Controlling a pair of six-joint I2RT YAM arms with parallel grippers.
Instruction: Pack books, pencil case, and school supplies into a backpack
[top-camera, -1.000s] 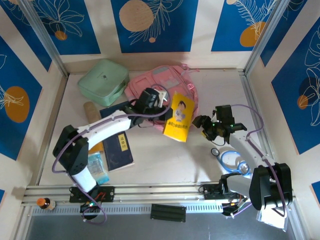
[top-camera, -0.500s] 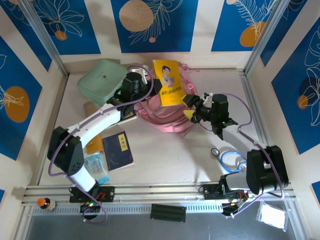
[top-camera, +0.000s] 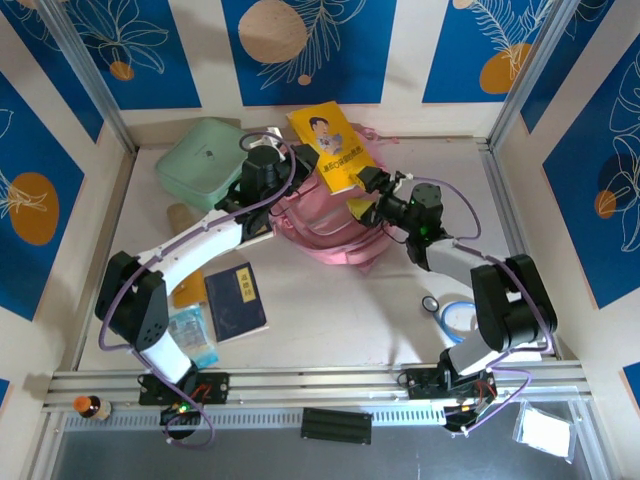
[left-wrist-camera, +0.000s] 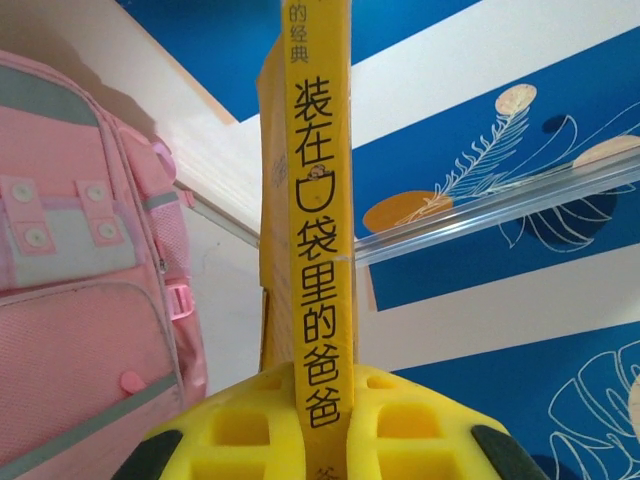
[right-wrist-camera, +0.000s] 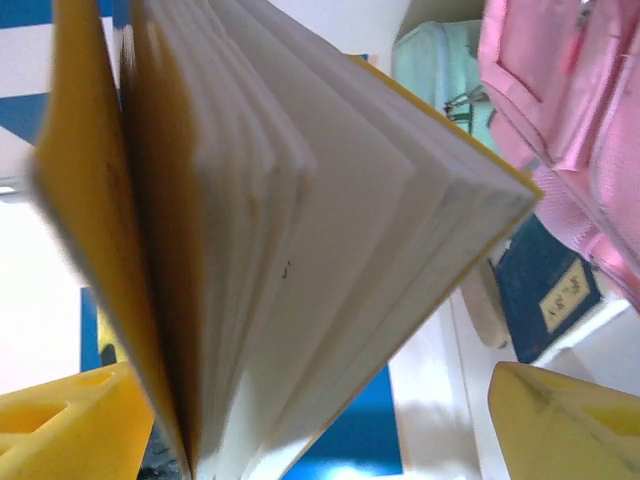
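Bench: pink backpack is lying at back centre, just beside the mint-green case. Yellow book is hanging tilted over the backpack's far edge. Navy book is lying near left on the bench. Left tool is clamping the yellow book's spine. Right tool is standing with fingers apart, either side of that book's fanned pages.

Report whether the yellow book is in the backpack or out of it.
Out. The yellow book is held up over the pink backpack, its spine clamped by the left gripper, jaws shut.
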